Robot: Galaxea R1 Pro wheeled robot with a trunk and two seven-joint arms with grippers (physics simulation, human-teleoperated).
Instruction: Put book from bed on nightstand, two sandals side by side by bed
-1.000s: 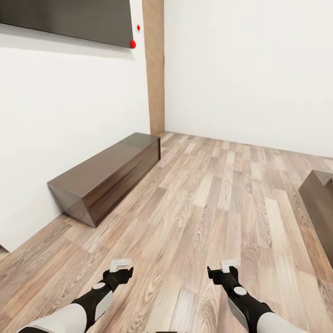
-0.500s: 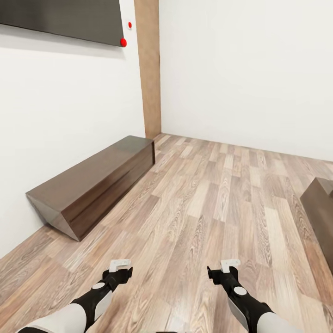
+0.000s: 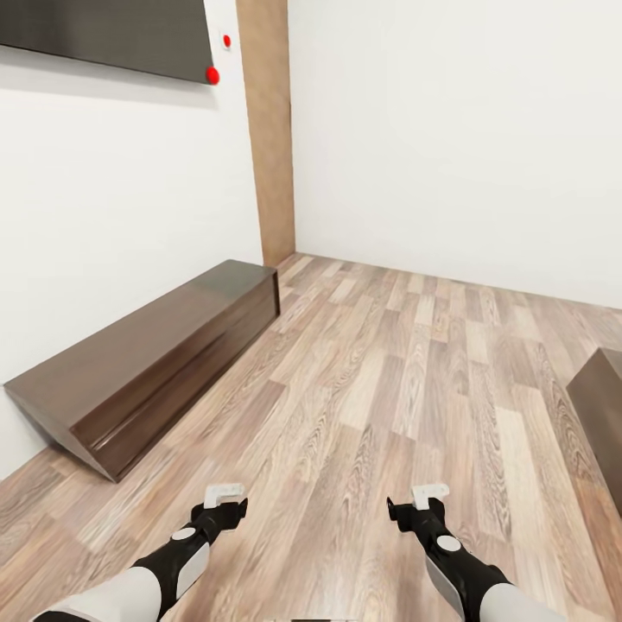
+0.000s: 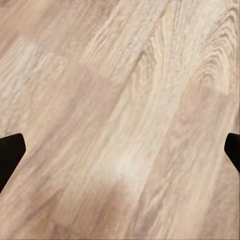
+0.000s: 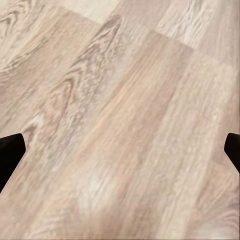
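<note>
I am over a brown wood-plank floor [image 3: 389, 380] in a white-walled room. The book and the two sandals are out of view. My left gripper [image 3: 225, 498] and right gripper [image 3: 426, 497] hang low over the planks, side by side. In the left wrist view the gripper [image 4: 120, 150] is open, its dark fingertips [image 4: 10, 152] far apart over bare wood. The right gripper [image 5: 120, 150] is open too, with fingertips [image 5: 10, 150] wide and nothing between them.
A long low dark-brown cabinet [image 3: 147, 358] lies along the left wall under a dark wall screen [image 3: 104, 34]. A wood-panelled strip [image 3: 268, 130] marks the corner. The corner of another dark-brown piece [image 3: 605, 406] is cut off at the right; I cannot tell what it is.
The whole view has shifted, so the camera moved: the long cabinet now sits lower and further left. Both arms hold the same pose with open grippers.
</note>
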